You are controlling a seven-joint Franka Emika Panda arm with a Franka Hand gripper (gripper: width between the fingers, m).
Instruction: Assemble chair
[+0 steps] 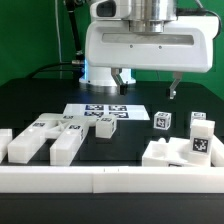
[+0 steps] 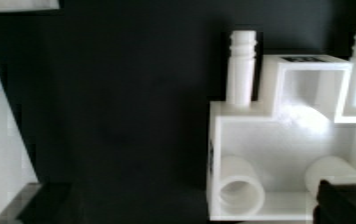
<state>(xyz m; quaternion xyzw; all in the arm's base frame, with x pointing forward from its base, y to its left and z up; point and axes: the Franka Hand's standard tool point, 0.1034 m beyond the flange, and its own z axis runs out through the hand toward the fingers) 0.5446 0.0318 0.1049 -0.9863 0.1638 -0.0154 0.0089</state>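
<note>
The gripper [image 1: 146, 86] hangs empty, jaws apart; the wrist view shows the chair piece [image 2: 273, 135] with its round hole [image 2: 242, 190].

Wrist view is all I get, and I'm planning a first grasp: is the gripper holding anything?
Observer: No. The gripper hangs open and empty above the table.
Operator: Where are the long pieces?
Observer: Three long bars lie side by side at the exterior view's left, close to the border rail.
Operator: Anything small to start with?
Observer: A tagged cube stands just off the marker board, toward the exterior view's right.
</note>
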